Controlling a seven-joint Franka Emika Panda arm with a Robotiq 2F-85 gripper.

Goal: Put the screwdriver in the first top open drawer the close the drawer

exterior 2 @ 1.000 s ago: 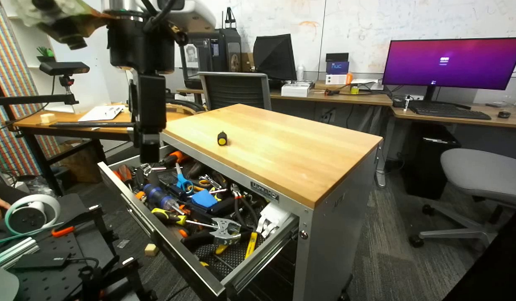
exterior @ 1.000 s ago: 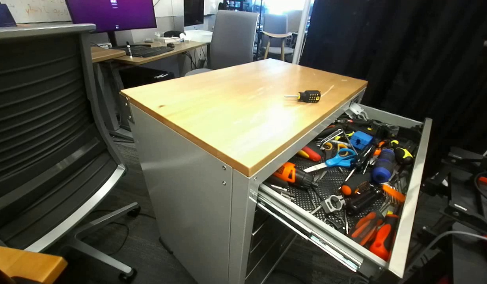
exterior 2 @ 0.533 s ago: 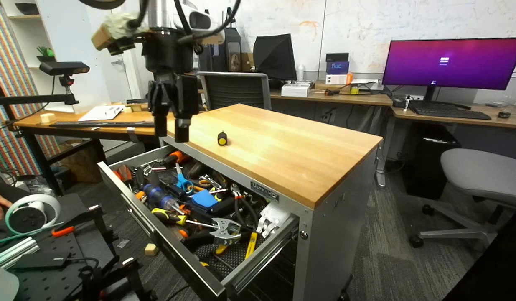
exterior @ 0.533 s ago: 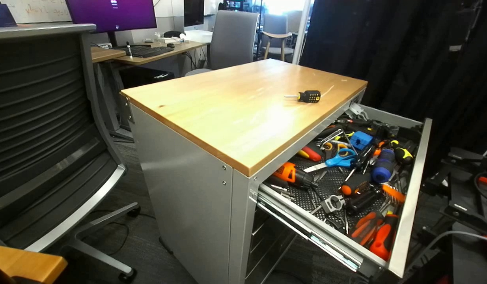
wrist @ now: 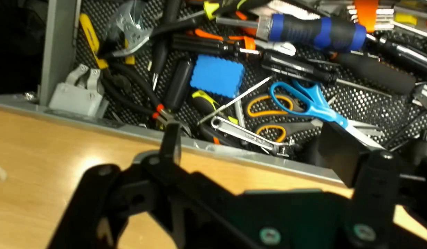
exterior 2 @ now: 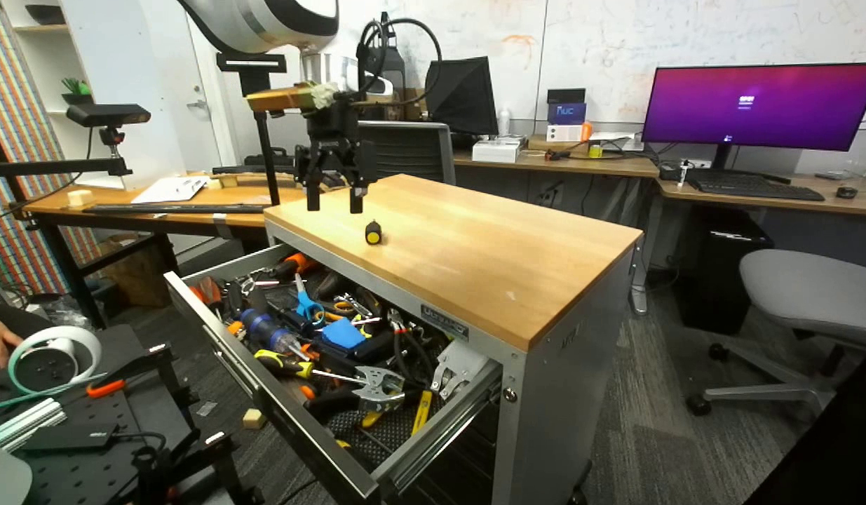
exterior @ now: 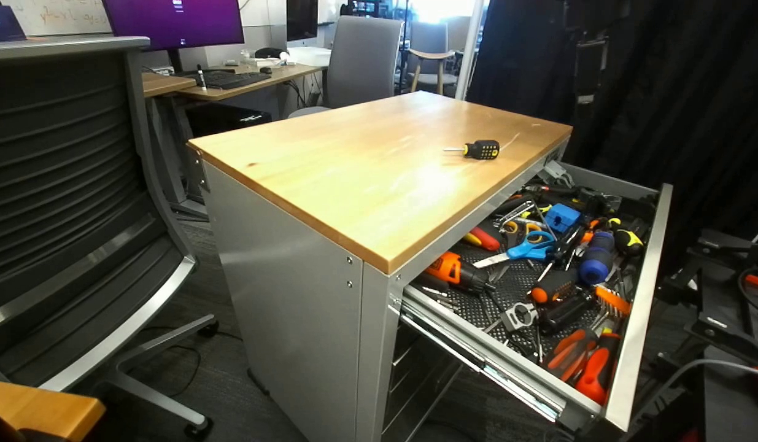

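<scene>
Robotiq hand hangs with its fingertips downward, above the level of the wooden worktop, its two fingers spread well apart. In an exterior view the stubby black-and-yellow screwdriver shows lower than the fingertips and just to the right, clear of them. It lies on its side on the worktop, near the edge that borders the pulled-out top drawer.

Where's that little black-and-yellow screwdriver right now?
In an exterior view, the screwdriver lies on the right part of the wooden top, near the edge above the open drawer.
</scene>
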